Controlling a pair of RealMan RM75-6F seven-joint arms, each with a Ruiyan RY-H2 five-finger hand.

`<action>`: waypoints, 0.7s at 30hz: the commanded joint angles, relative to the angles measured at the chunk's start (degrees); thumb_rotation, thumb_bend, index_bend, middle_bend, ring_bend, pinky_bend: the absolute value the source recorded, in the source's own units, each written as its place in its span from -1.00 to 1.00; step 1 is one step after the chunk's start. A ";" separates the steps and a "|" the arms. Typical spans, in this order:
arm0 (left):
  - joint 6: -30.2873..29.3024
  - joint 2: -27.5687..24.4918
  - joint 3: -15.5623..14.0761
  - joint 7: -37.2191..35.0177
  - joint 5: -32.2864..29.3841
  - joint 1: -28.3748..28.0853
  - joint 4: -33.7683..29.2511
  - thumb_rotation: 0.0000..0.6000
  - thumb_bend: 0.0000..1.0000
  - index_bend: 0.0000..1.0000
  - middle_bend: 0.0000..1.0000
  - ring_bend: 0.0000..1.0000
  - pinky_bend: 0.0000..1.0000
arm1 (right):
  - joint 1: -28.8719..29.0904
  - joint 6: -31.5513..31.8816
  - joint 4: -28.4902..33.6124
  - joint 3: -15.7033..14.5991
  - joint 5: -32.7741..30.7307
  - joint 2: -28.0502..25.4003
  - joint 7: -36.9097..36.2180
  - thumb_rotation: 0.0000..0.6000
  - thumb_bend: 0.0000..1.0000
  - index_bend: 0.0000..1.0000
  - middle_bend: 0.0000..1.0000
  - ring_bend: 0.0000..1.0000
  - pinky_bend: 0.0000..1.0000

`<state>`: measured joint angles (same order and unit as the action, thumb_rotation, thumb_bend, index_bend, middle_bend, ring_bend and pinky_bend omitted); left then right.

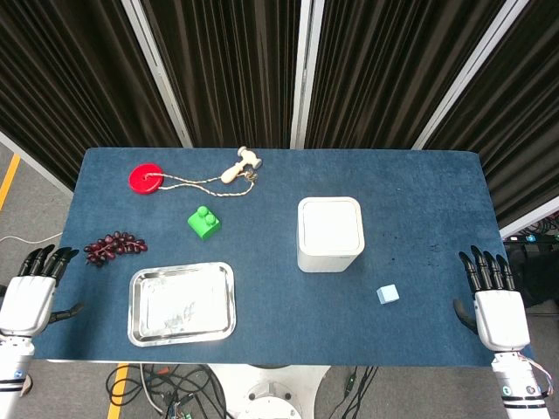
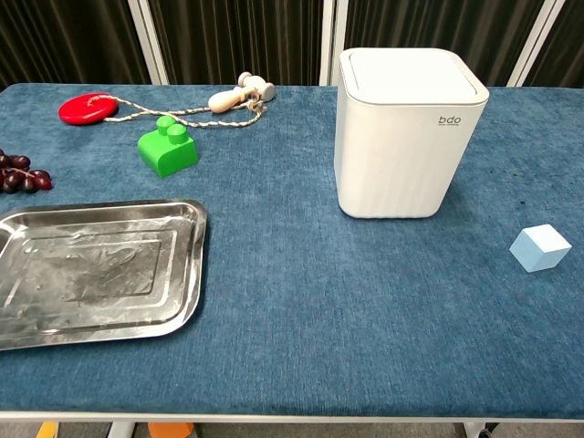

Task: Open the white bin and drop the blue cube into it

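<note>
The white bin (image 1: pixel 330 234) (image 2: pixel 408 132) stands upright right of the table's centre with its lid down. A small pale blue cube (image 1: pixel 388 294) (image 2: pixel 540 247) lies on the blue cloth to the bin's front right, apart from it. My left hand (image 1: pixel 33 291) hangs off the table's front left corner, fingers spread and holding nothing. My right hand (image 1: pixel 495 301) sits at the front right edge, fingers straight and apart, well to the right of the cube. Neither hand shows in the chest view.
A steel tray (image 1: pixel 182 302) (image 2: pixel 91 274) lies at the front left. Behind it sit a green block (image 1: pixel 203 222) (image 2: pixel 167 148), a bunch of dark grapes (image 1: pixel 113 246) (image 2: pixel 18 173), and a red disc (image 1: pixel 147 179) (image 2: pixel 87 109) tied by cord to a wooden handle (image 1: pixel 238 165) (image 2: pixel 239 92).
</note>
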<state>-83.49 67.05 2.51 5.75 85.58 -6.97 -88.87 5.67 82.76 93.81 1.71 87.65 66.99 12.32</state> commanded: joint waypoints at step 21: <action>-0.69 0.47 -0.50 -1.88 0.03 0.77 0.45 1.00 -0.92 -0.70 -0.72 -0.85 -0.77 | 8.81 -8.16 7.79 1.51 6.79 0.35 8.91 1.00 -0.09 -1.00 -0.95 -1.00 -1.00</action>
<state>-84.18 67.51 1.99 3.84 85.61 -6.22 -88.43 12.81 76.27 100.36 2.61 93.33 67.01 19.99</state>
